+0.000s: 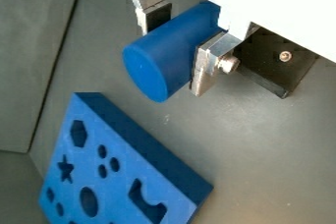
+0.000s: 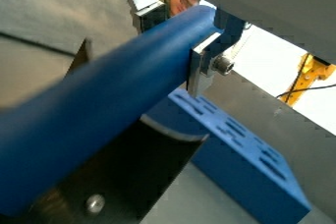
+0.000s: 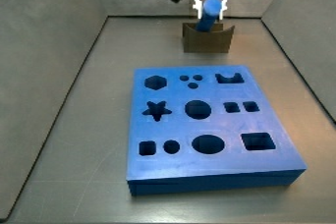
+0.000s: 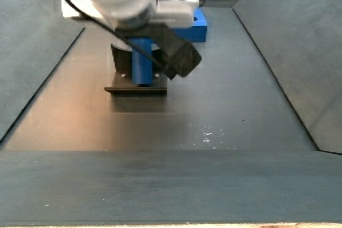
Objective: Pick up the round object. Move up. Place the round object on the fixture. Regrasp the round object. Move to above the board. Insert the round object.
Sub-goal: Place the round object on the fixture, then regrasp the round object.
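Note:
My gripper (image 1: 184, 39) is shut on the round object (image 1: 160, 63), a smooth blue peg, with a silver finger (image 1: 210, 63) on each side of it. In a wrist view the peg (image 2: 105, 100) runs long past the fingers (image 2: 206, 61). In a side view the gripper (image 3: 210, 4) holds the peg (image 3: 210, 12) just over the olive-brown fixture (image 3: 207, 39) at the far end. In a side view the peg (image 4: 142, 60) points down to the fixture (image 4: 134, 84); I cannot tell if they touch. The blue board (image 3: 210, 130) with shaped holes lies apart from it.
The board also shows in both wrist views (image 1: 112, 169) (image 2: 250, 159), beside the fixture's dark base (image 1: 278, 63) (image 2: 112, 174). Sloping grey walls (image 3: 59, 100) (image 4: 34, 72) bound the dark floor on both sides.

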